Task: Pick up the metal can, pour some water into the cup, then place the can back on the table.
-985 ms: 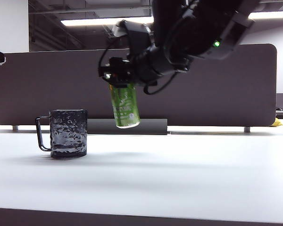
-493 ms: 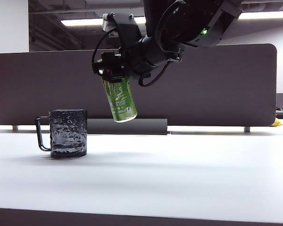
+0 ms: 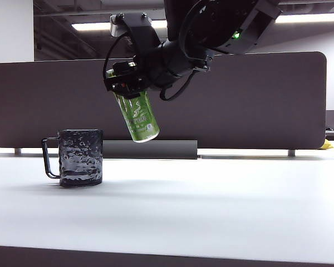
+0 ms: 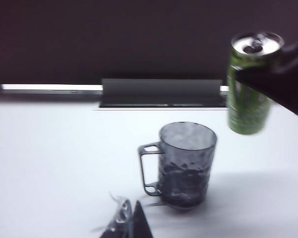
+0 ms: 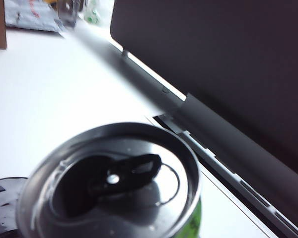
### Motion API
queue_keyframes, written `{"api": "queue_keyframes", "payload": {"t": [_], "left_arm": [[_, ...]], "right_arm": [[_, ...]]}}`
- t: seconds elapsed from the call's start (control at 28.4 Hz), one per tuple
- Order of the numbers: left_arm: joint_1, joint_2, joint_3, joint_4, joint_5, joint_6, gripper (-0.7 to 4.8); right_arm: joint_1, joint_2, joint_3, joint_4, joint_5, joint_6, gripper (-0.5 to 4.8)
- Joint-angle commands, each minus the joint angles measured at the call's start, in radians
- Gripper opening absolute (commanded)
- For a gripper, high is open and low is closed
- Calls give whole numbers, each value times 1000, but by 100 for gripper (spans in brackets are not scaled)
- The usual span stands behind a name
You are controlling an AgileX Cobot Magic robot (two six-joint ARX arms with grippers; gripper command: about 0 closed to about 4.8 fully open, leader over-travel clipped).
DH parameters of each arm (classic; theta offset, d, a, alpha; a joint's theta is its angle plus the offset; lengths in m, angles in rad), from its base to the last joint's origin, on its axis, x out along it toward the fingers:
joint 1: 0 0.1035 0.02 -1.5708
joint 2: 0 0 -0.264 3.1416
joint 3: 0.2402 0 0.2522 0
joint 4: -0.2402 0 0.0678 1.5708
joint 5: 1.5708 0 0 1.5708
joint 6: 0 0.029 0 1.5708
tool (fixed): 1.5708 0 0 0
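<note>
your right gripper [image 3: 128,83] is clamped on the upper body of the metal can [image 3: 138,119], holding it in the air above the table [image 3: 211,211]. the can hangs below the claw, its long axis tipped, top leaning toward the cup [image 3: 80,157] and base swung away. the cup stands upright, lower than the claw and off to the side the can's top leans toward, apart from the can. in the right wrist view the can's opened top [image 5: 109,181] fills the lower left of the frame. the left gripper [image 4: 126,225] shows only as fingertips near the cup, shut together. the right arm is the one placed to pour.
</note>
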Motion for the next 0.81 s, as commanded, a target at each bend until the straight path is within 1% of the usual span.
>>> {"api": "queue_keyframes", "payload": {"t": [0.04, 0.49, 0.7, 0.81], "left_arm": [[-1, 1, 1, 13, -2, -3, -5], [0, 1, 1, 13, -2, -3, -5], [0, 1, 1, 13, -2, -3, -5], [0, 1, 1, 13, -2, -3, -5]], "right_arm": [[4, -9, 27, 45, -31, -16, 184], [13, 35, 148, -61, -67, -128, 184], [22, 37, 158, -85, -64, -186, 184], [23, 39, 158, -95, -65, -191, 184]]}}
